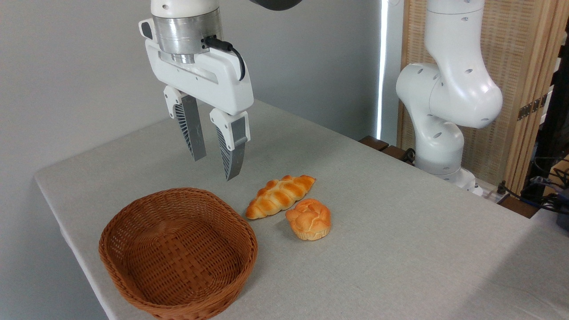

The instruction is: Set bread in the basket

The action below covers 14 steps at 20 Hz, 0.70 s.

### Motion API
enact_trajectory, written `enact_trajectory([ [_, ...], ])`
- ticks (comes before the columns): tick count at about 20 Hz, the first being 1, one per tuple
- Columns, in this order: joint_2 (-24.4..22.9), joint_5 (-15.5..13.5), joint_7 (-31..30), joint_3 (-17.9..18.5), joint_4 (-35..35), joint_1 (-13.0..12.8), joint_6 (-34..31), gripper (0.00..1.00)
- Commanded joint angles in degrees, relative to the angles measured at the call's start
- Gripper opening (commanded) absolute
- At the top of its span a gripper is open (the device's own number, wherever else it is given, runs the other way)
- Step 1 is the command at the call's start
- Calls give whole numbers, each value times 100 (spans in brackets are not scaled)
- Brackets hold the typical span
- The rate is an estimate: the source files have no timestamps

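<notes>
The gripper (215, 166) hangs high over the table with its 2 fingers wide apart and nothing in them, while the bread (309, 218) sits on the cloth at about 3 o'clock from the empty basket (133, 231), near it but not touching. The long loaf (280, 195) lies just beside the bread at its 11 o'clock, so the fingers might bump it or grab it by mistake. The top of the arm is cut off, and the basket's near edge runs out of the picture.
</notes>
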Motion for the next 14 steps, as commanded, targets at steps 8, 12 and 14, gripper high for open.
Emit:
enact_trajectory([
  [8,-61,-46,74,14,-22,31,52,100],
  [12,-61,-46,74,14,-22,31,35,100],
  [14,-61,-46,74,14,-31,31,17,100],
])
